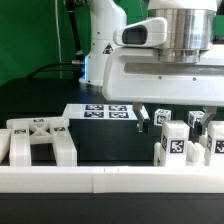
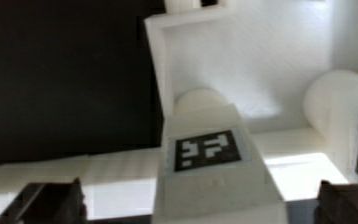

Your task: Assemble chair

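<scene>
Where the chair point(image 1: 172, 147) is: in separate white parts on the black table point(image 1: 110, 145), split into two groups.
Frame part point(image 1: 38, 140): lying flat at the exterior view's left, just behind the rail, with tags on its top face.
Small parts point(image 1: 215, 140): a cluster at the exterior view's right, upright, tags facing the camera.
Tapered part point(image 2: 208, 150): in my wrist view it stands between the fingers, tag towards the camera (a wide white slab point(image 2: 229, 70) is behind it and another tagged part point(image 2: 348, 125) is just beside it).
Gripper point(image 2: 197, 205): spread wide, holding nothing.
Fingers point(image 2: 51, 205): one on either side of the tapered part, with a gap showing at each, so I read no contact.
Arm point(image 1: 165, 60): hangs above the right-hand cluster.
Rail point(image 1: 100, 180): long, low and white, along the front of the table.
Marker board point(image 1: 100, 112): flat mid-table, behind both groups.
</scene>
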Robot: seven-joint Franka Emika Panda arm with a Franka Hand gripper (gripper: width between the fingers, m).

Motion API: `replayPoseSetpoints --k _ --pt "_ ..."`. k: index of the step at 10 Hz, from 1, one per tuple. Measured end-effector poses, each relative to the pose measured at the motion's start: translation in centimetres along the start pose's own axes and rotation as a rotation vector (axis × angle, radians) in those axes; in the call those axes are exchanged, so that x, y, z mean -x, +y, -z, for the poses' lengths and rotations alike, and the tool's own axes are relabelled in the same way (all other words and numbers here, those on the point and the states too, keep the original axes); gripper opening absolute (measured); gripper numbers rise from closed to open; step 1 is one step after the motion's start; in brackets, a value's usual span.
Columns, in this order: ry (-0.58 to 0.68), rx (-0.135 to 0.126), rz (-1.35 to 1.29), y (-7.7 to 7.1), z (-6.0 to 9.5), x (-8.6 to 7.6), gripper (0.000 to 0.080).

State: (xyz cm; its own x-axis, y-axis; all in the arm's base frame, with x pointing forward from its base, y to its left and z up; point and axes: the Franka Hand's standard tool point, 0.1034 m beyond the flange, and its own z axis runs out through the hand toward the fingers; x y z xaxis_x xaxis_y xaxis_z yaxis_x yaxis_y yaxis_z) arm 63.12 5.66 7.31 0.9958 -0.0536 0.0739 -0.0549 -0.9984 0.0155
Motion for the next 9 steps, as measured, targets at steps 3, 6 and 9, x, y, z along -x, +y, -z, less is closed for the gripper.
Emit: replayPoseSetpoints --k 3,6,9 --pt "0.0 0.007 0.046 0.18 -0.01 -0.01 0.0622" --pt "-0.001 0.006 0.005 0.19 -0.03 0.0 0.029" --pt "0.0 0.006 -0.232 0.16 -0.05 0.02 0.029"
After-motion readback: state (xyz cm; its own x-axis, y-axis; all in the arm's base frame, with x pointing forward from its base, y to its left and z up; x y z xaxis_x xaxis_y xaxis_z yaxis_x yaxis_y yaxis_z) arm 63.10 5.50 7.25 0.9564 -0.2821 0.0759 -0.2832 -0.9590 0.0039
